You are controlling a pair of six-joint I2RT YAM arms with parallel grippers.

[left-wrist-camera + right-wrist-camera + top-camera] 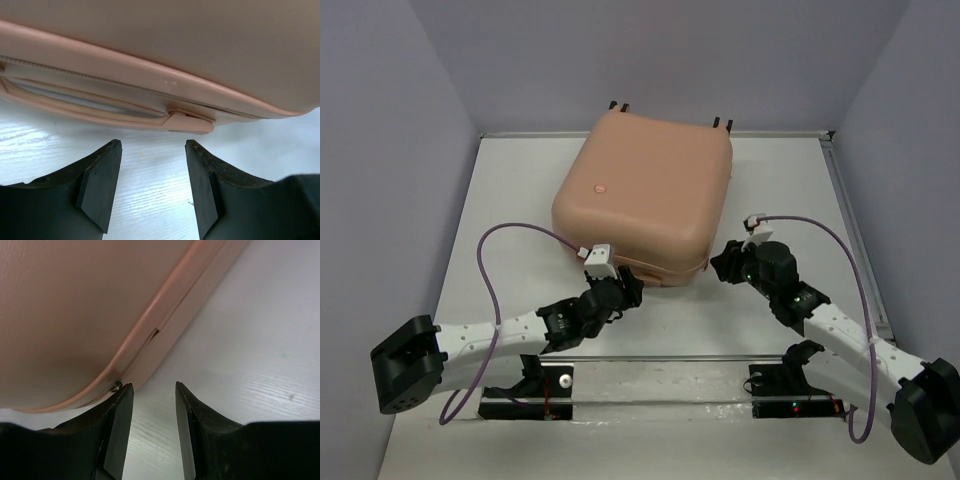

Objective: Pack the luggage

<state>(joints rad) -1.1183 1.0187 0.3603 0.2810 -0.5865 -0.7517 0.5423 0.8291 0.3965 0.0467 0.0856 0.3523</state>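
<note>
Luggage (645, 190) lies shut and flat on the worktop (510, 200), peach shell up, its wheels (619, 105) on the far side. Now the left hand (624, 287): it sits at the luggage's near edge, around the middle, fingers (100, 185) spread apart with nothing between them, only bare worktop in the gap. Just ahead of those fingertips runs the luggage's carry handle (100, 114), below the zipper seam (90, 77) in the wrist view. It is close, but not touching.

Over at the luggage's near right corner, the right hand (725, 262) is released as well, jaws parted and empty. Its wrist view shows the rounded corner of the luggage at upper left, and one fingertip (122, 410) right up against the lower rim by the seam. Whether it actually touches, I can't tell. The other finger is clear of the luggage, over bare worktop.
</note>
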